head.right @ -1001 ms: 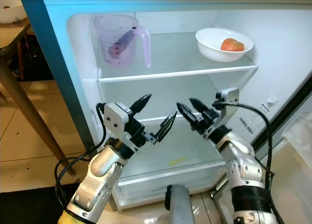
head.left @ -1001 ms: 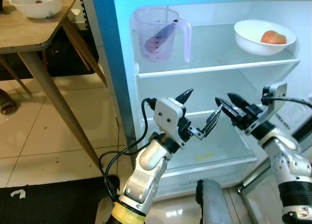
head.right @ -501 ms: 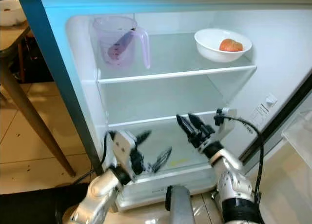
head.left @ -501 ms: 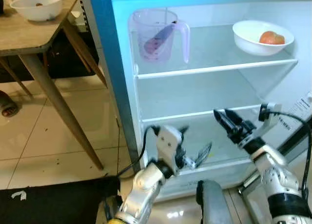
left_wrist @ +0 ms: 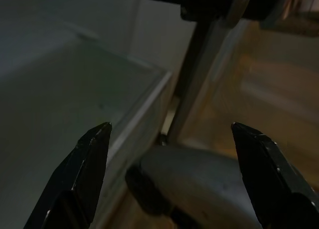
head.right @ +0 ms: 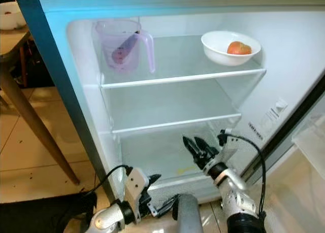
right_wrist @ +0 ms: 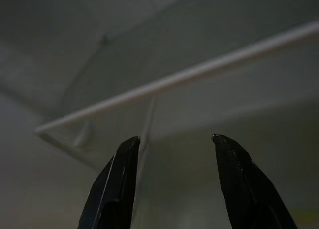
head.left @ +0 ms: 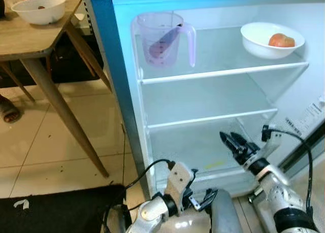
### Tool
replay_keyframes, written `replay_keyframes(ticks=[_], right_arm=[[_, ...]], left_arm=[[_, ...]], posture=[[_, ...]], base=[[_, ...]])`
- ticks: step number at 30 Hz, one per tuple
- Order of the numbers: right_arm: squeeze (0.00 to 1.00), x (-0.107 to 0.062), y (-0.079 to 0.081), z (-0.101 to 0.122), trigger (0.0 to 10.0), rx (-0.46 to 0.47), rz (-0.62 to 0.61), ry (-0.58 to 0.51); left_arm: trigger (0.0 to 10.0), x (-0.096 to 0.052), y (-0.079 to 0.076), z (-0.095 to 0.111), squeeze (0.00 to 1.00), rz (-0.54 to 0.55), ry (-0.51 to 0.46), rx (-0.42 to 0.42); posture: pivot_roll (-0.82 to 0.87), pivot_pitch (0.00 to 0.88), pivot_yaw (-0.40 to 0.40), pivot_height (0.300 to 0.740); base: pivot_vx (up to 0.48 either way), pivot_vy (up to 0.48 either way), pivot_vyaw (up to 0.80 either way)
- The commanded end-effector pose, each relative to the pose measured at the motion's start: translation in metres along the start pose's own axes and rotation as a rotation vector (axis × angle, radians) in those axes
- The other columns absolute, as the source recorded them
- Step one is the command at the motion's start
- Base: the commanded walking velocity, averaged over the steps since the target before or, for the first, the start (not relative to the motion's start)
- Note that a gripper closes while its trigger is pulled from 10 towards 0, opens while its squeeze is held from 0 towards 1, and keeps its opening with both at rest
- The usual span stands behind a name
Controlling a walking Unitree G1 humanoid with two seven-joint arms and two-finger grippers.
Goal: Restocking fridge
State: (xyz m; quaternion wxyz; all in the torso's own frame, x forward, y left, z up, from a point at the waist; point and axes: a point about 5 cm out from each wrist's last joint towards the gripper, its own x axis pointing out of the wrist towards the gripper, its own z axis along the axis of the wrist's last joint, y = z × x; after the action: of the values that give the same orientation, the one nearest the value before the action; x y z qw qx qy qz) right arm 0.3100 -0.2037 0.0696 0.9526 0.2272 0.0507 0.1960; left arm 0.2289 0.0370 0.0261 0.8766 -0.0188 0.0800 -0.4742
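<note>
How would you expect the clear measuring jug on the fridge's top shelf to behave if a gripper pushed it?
The measuring jug looks like thin plastic, so probably light. It stands tall with a handle to one side, so a high push might tip it. It may slide on the smooth top shelf.

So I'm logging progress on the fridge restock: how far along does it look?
Done: a clear plastic measuring jug and a white bowl holding a reddish fruit sit on the top shelf. In hand: nothing; the left gripper and right gripper are both open and empty, low by the fridge's bottom. Left: another white bowl waits on the wooden table.
</note>
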Motion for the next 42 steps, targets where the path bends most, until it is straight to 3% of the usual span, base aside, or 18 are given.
replay_keyframes(ticks=[1,10,13,21,28,37,42], right_arm=[[0.0,-0.004,-0.002,-0.009,10.0,0.002,-0.012,0.025],[0.0,-0.017,-0.011,-0.034,10.0,0.029,-0.077,0.105],[0.0,-0.027,-0.019,-0.052,10.0,0.016,-0.179,0.195],[0.0,-0.043,-0.028,-0.07,10.0,0.033,-0.26,0.268],[0.0,-0.049,-0.029,-0.079,10.0,0.046,-0.295,0.29],[0.0,-0.052,-0.03,-0.08,10.0,0.055,-0.294,0.283],[0.0,-0.055,-0.033,-0.08,10.0,0.068,-0.306,0.276]], left_arm=[[10.0,-0.007,0.002,-0.008,0.0,-0.003,0.032,0.011],[10.0,-0.013,0.001,-0.023,0.0,-0.04,0.083,-0.012],[10.0,-0.013,-0.006,-0.027,0.0,-0.094,0.097,-0.029],[10.0,-0.004,-0.012,-0.021,0.0,-0.167,0.101,0.002],[10.0,-0.001,-0.015,-0.023,0.0,-0.189,0.144,0.044],[10.0,-0.003,-0.015,-0.024,0.0,-0.191,0.133,0.038],[10.0,-0.007,-0.013,-0.031,0.0,-0.194,0.168,0.044]], posture=[[-0.07,0.098,-0.022,0.568],[-0.07,0.094,-0.024,0.598],[-0.07,0.093,-0.028,0.598],[-0.07,0.093,-0.03,0.598],[-0.07,0.093,-0.026,0.598],[-0.07,0.092,-0.026,0.598],[-0.07,0.085,-0.027,0.618]], base=[[0.0,0.0,0.0],[0.0,0.0,0.0],[0.0,0.0,0.0],[0.0,0.0,0.0],[-0.137,0.0,0.0],[-0.107,0.0,0.0],[0.0,0.0,0.0]])
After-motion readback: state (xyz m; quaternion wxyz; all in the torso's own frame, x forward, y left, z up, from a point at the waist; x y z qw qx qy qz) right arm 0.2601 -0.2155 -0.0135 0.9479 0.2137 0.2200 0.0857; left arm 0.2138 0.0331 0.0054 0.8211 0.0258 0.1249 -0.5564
